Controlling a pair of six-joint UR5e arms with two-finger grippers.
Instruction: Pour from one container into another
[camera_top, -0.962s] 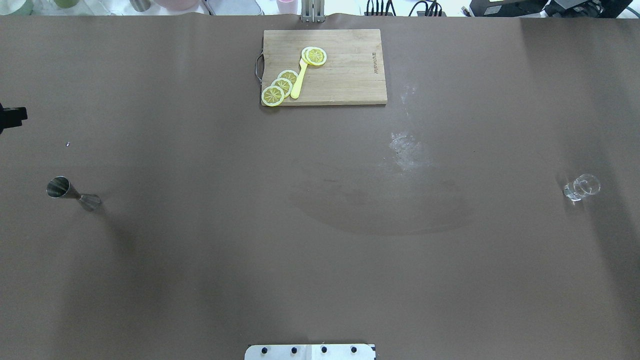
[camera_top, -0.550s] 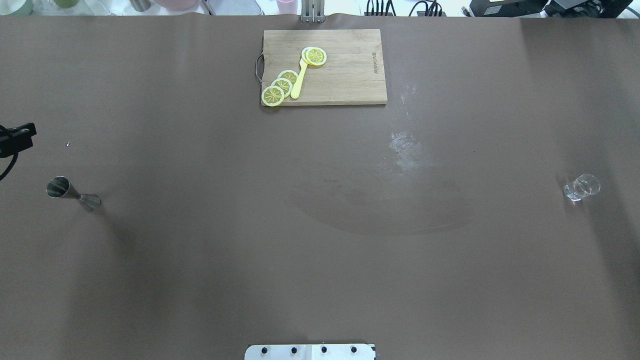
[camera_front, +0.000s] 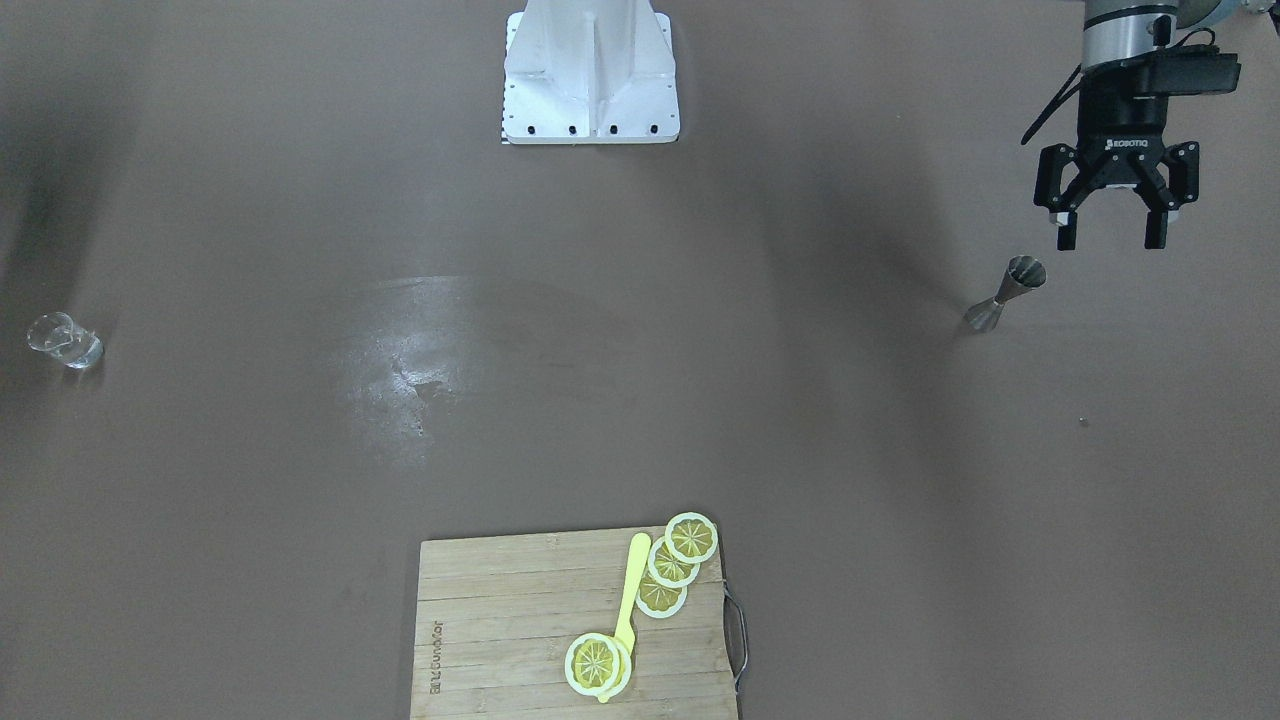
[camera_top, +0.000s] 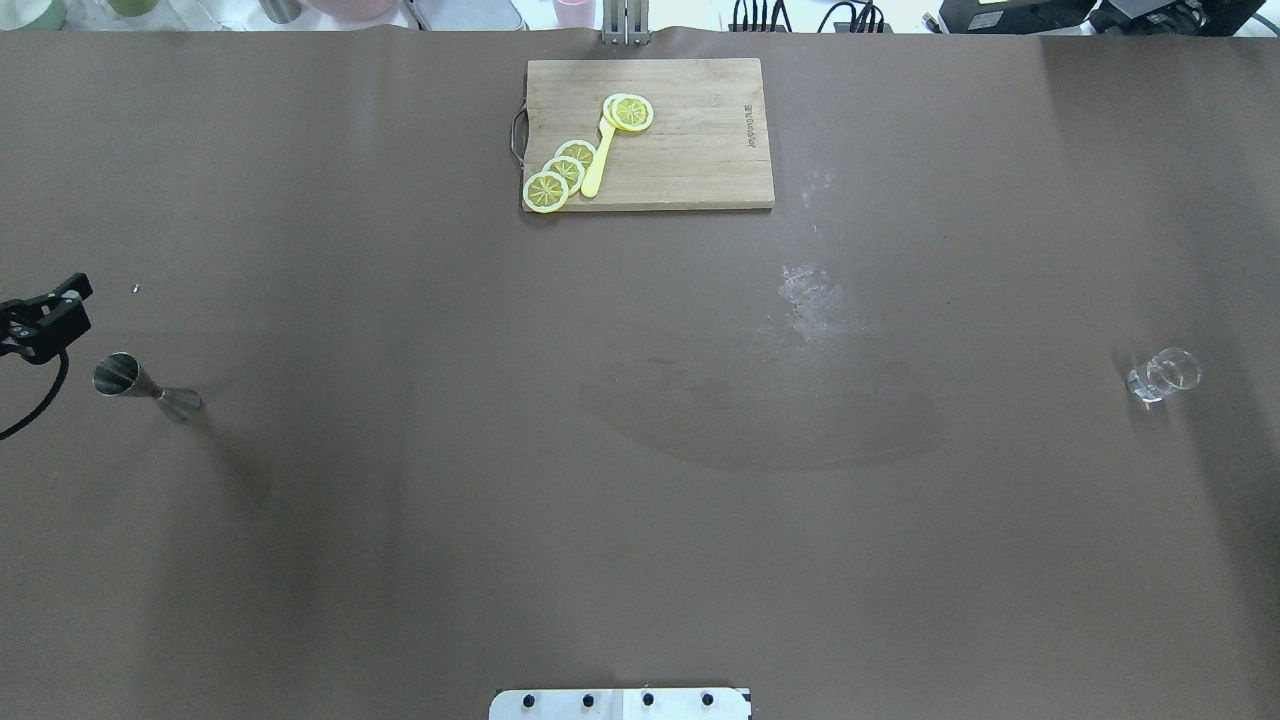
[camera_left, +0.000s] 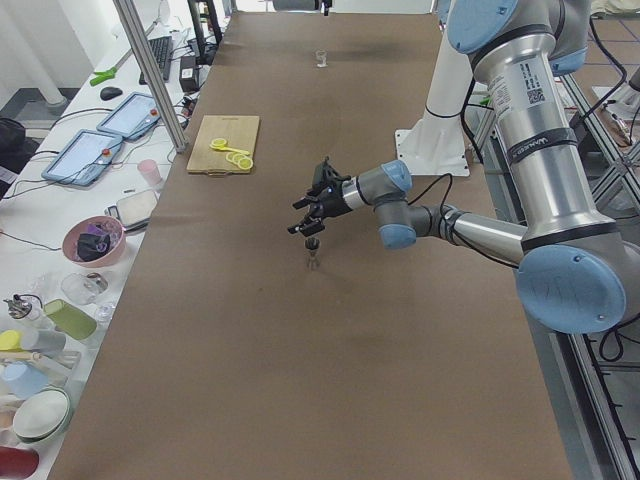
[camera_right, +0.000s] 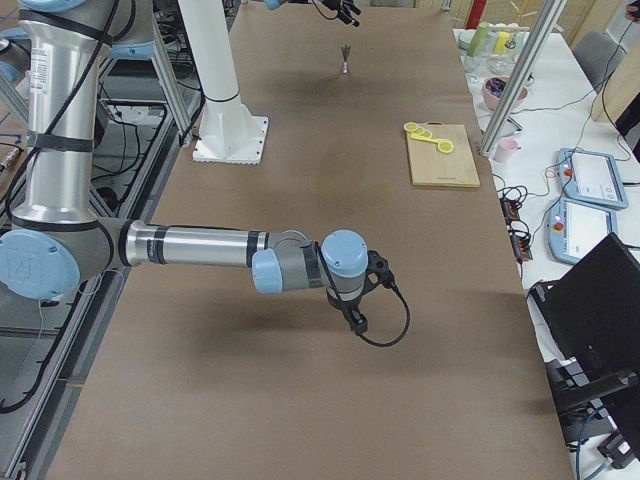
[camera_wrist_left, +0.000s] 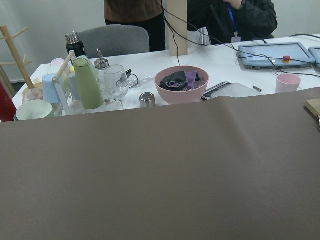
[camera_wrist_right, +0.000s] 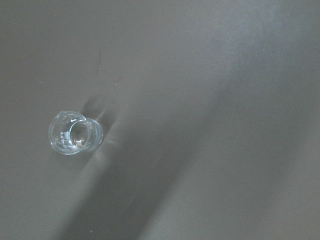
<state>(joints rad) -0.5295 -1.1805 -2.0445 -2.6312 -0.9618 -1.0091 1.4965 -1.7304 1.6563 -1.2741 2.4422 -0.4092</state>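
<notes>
Plainly, nothing is in hand yet. The jigger (camera_front: 1005, 292) stands upright on the table (camera_top: 640, 520) at the robot's left end, and the cup (camera_front: 65, 341) sits upright at the far right end, so the two are well apart and one must be carried before any pour. The left gripper (camera_front: 1110, 238) hovers above the table off the jigger's outer left side, not touching it. Its jaws are spread wide and hold nothing, and that width looks meant for closing round the narrow waist. The right gripper (camera_right: 356, 318) shows only in the right side view and at the top edge of the left one, where I cannot tell how its jaws stand. Its wrist camera looks straight down on the cup, so that arm seems placed to fetch or steady it. A board (camera_top: 700, 160) with lemon slices (camera_top: 562, 172) lies mid-table at the far edge, well clear of both.
</notes>
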